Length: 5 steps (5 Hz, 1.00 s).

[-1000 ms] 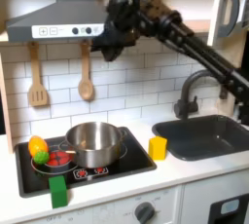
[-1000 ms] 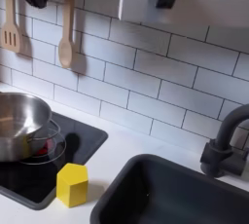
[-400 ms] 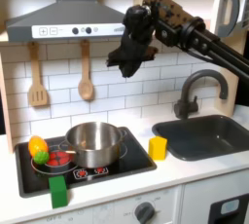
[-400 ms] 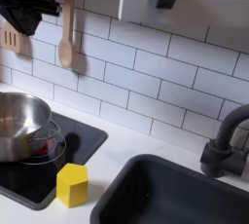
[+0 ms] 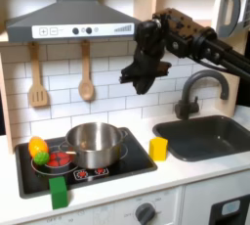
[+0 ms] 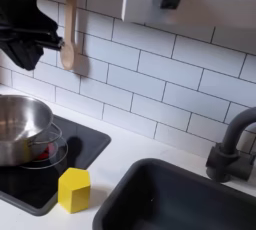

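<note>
My black gripper [image 5: 135,82] hangs in the air in front of the white tile wall, above and to the right of the steel pot [image 5: 95,143] in the first exterior view. Its fingers are nearly closed and hold nothing. In the second exterior view the gripper [image 6: 38,52] is at the left edge, above the pot [image 6: 20,124] and next to the hanging wooden spoon [image 6: 68,24]. A yellow block [image 5: 158,149] stands on the counter just right of the stove, below the gripper; the second exterior view shows the yellow block [image 6: 73,189] beside the sink.
On the black stove [image 5: 132,160] an orange-yellow fruit [image 5: 38,149] and a small green fruit lie left of the pot. A green block [image 5: 60,192] stands at the counter's front. A spatula [image 5: 37,77] and a wooden spoon [image 5: 86,72] hang on the wall. Sink [image 5: 205,136] and faucet [image 5: 190,90] are at the right.
The gripper has come down from near the hood and moved to the right in the first exterior view. Nothing on the stove or counter has moved.
</note>
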Motion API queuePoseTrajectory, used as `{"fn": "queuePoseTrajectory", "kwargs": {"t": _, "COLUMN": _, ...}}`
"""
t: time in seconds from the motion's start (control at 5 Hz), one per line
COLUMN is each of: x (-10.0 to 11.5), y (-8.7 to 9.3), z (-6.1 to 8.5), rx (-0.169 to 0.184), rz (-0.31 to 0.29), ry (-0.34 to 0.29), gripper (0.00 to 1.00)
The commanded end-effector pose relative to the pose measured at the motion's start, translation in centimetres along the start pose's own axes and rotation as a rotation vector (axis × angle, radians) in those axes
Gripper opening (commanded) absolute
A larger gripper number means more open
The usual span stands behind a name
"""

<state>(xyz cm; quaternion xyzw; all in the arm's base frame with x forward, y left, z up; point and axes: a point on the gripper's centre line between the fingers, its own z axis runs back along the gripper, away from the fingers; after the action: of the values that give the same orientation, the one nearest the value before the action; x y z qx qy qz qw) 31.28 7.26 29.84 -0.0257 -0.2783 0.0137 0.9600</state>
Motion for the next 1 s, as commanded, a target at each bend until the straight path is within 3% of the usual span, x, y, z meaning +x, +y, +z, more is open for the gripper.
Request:
{"fn": "queuePoseTrajectory", "kwargs": {"t": 0.0, "x": -3.3, "y": -1.7, "z": -2.4, "rx": -0.027, "rz": -0.034, "ry": 0.133, "gripper": 0.00}}
{"fn": "queuePoseTrajectory", "kwargs": {"t": 0.2, "x": -4.6, "y": -2.7, "z": -3.8, "rx": -0.040, "rz": -0.052, "ry": 0.203, "gripper": 1.00}}
{"fn": "queuePoseTrajectory", "kwargs": {"t": 0.8, "x": -6.9, "y": -4.6, "z": -5.9, "rx": -0.057, "rz": -0.089, "ry": 0.291, "gripper": 1.00}}
